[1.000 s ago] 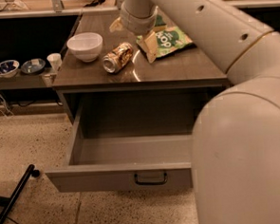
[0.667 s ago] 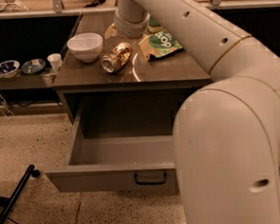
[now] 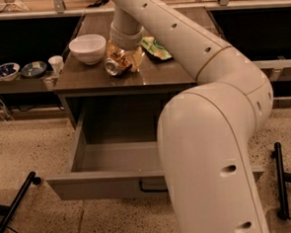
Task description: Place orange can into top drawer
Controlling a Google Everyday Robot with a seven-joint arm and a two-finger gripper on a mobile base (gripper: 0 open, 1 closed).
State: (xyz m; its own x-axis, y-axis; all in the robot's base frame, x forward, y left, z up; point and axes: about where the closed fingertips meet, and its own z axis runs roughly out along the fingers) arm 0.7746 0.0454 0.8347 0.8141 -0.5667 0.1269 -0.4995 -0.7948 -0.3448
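Note:
The orange can (image 3: 114,65) lies on its side on the cabinet top (image 3: 84,77), its silver end facing front-left, just right of a white bowl. My gripper (image 3: 127,54) is down on the can from above and behind, covering the can's far part. The top drawer (image 3: 105,183) is pulled open below the cabinet top and shows nothing inside; my arm hides its right part and the right end of the dark handle (image 3: 150,189).
A white bowl (image 3: 88,48) stands left of the can. A green snack bag (image 3: 155,47) lies to the right of it. Two small bowls (image 3: 5,71) and a white cup (image 3: 56,63) sit on a low shelf at left. Black stand legs (image 3: 280,179) lie on the floor.
My gripper has moved left from over the green bag to the orange can and come down onto it. The can stays on the cabinet top.

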